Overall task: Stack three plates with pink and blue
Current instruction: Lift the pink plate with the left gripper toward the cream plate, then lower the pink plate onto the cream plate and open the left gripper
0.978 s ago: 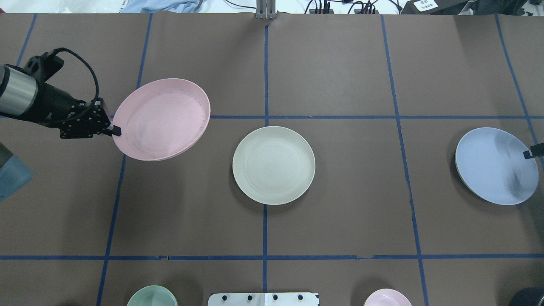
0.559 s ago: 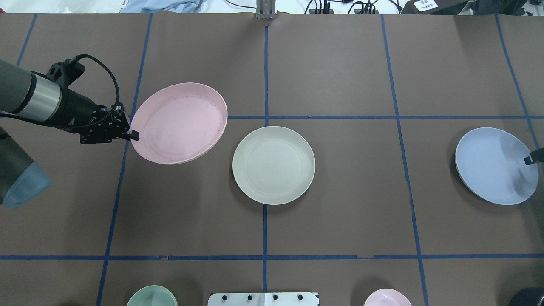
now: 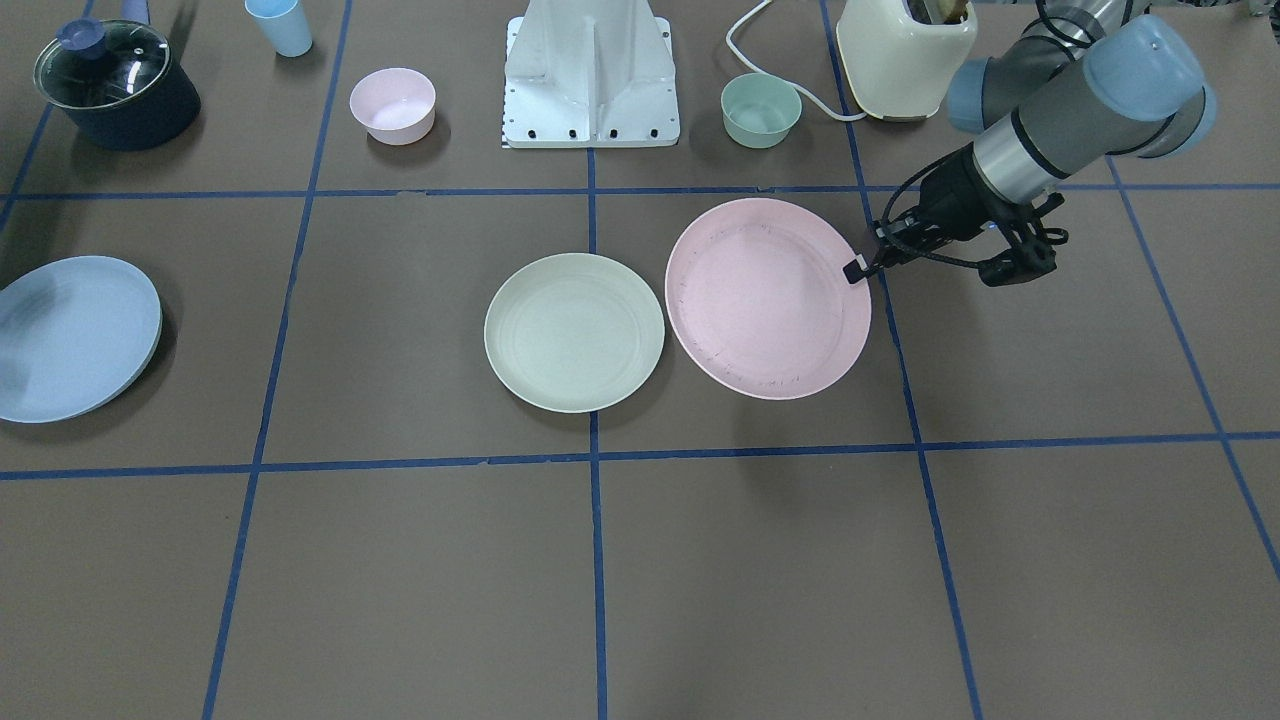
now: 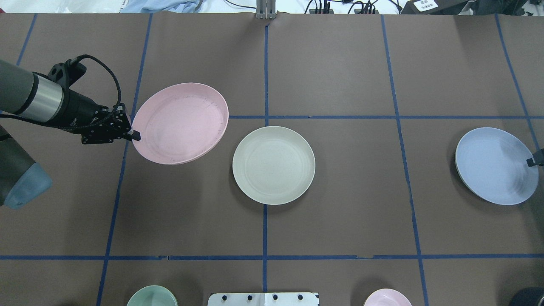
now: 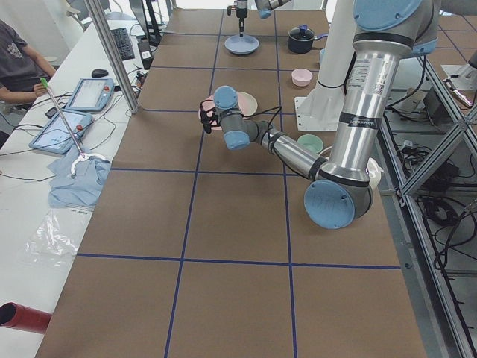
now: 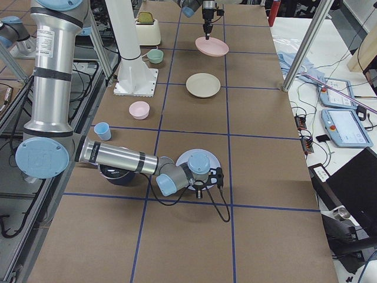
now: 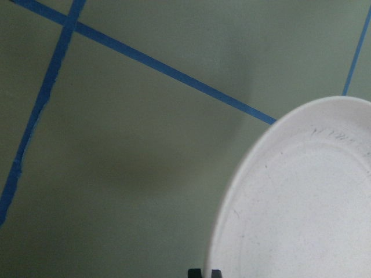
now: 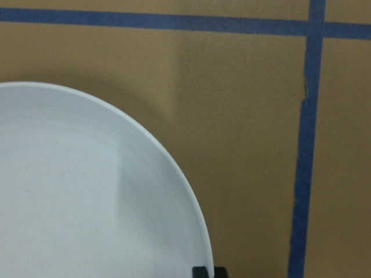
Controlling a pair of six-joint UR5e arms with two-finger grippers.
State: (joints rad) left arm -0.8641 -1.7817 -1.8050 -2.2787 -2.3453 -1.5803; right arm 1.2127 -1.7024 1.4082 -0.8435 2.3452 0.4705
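My left gripper (image 4: 135, 136) is shut on the left rim of the pink plate (image 4: 180, 123) and holds it tilted above the table, just left of the cream-green plate (image 4: 273, 165). The front view shows the same grip (image 3: 855, 270) on the pink plate (image 3: 768, 297), whose edge is close to the cream-green plate (image 3: 574, 332). The blue plate (image 4: 496, 165) is at the far right, flat on the table. My right gripper (image 4: 532, 161) is shut on its right rim. The right wrist view shows the fingertips (image 8: 200, 271) pinching that rim.
A small green bowl (image 3: 761, 110) and a small pink bowl (image 3: 392, 104) stand beside the robot base (image 3: 590, 70). A dark pot (image 3: 115, 85), a blue cup (image 3: 279, 25) and a cream toaster (image 3: 905, 55) are along the robot's side of the table.
My left gripper has carried the pink plate to the right, toward the cream-green plate, then nearly stopped. My right gripper's finger has shifted slightly nearer on the blue plate's rim.
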